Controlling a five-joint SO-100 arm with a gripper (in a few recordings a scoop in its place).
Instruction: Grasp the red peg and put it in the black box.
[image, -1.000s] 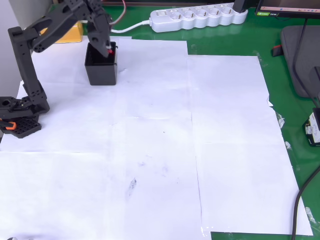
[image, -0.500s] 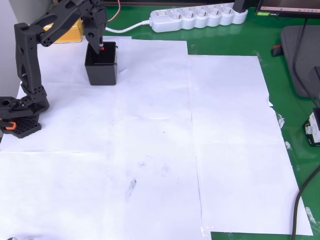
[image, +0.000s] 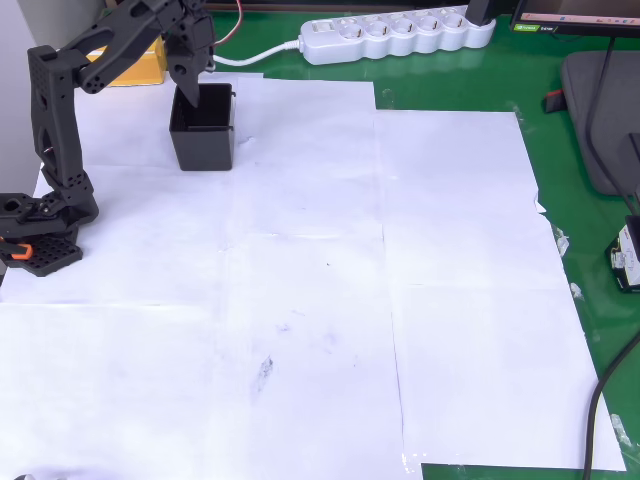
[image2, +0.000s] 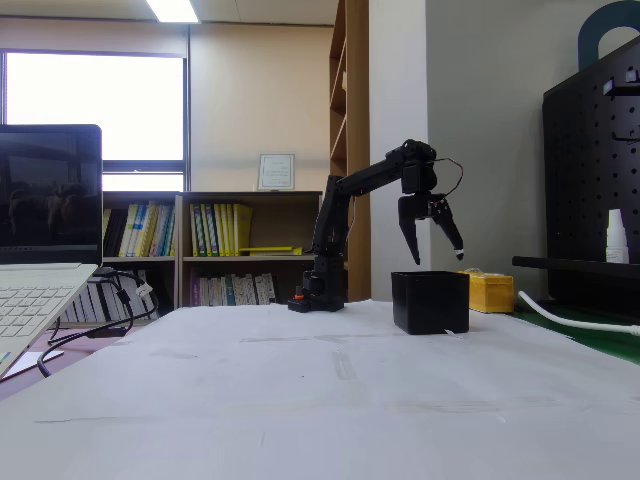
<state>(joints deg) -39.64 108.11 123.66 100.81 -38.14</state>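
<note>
The black box stands on the white paper at the far left in the overhead view, and right of centre in the fixed view. My gripper hangs just above the box's opening. Seen from the side, the gripper is open, its two fingers spread apart and pointing down, with nothing between them. The red peg is hidden from both views.
A yellow box sits behind the black box, also visible from the side. A white power strip lies along the far edge. The arm's base stands at the left edge. A laptop is at the fixed view's left.
The red peg showed between the fingers over the box in the earlier frames; now it is gone from sight and the fingers stand apart. The arm shifted slightly left at first, then held.
</note>
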